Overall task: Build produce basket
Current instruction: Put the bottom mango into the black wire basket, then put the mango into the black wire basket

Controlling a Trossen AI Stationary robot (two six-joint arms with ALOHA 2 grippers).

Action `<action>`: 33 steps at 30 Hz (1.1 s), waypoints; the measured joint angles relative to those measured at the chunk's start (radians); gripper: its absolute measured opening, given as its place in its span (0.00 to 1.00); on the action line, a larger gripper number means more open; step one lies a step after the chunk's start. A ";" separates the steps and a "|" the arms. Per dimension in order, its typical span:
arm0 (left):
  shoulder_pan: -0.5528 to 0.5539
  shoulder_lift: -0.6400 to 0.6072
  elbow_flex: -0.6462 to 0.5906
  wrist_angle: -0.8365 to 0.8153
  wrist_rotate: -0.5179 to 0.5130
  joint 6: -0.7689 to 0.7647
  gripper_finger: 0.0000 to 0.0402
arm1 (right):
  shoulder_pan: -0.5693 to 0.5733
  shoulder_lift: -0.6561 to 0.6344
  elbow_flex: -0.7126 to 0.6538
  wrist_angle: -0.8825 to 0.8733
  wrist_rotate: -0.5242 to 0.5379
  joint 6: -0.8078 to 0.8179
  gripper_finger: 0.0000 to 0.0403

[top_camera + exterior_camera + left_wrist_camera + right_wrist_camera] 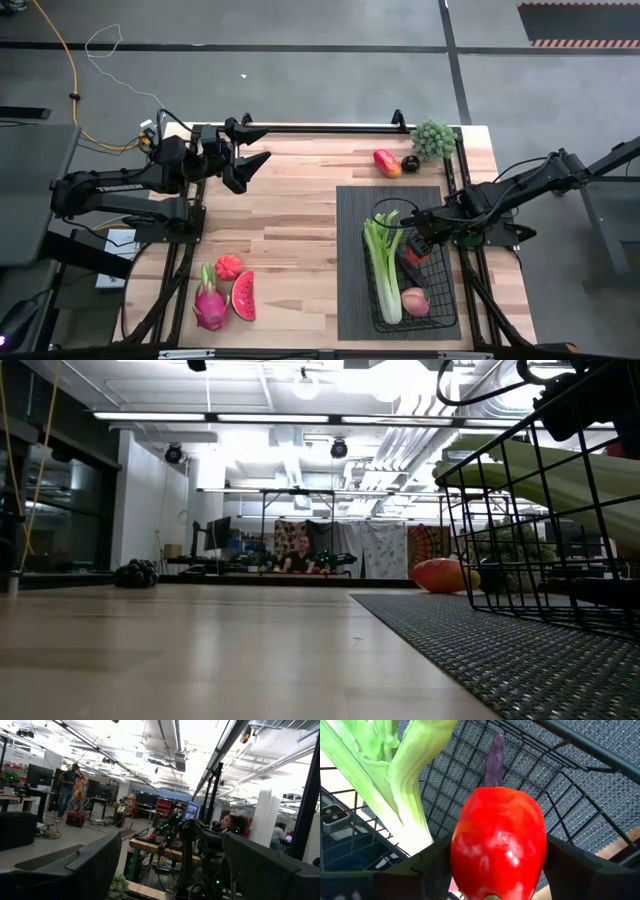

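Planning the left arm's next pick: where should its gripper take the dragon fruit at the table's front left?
Probably across the dragon fruit at its plump pink middle, coming straight down. It lies flat, green tips pointing away, and the watermelon slice sits close beside it, so place the fingers carefully.

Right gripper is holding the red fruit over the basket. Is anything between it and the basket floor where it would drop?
Partly. The right gripper holds the red fruit inside the basket. A purple eggplant lies on the mesh just ahead, and the celery runs along one side. The floor directly beneath is hidden by the fruit.
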 joint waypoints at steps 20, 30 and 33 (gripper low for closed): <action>0.000 0.000 0.000 0.000 0.000 0.016 0.84 | -0.003 -0.019 0.188 -0.083 0.070 -0.133 0.87; 0.000 0.000 0.000 -0.005 0.000 0.016 0.84 | -0.057 -0.025 0.382 -0.021 0.364 -0.532 0.87; 0.000 0.000 0.000 -0.005 0.000 0.016 0.84 | -0.096 -0.051 0.339 0.097 0.313 -0.666 0.87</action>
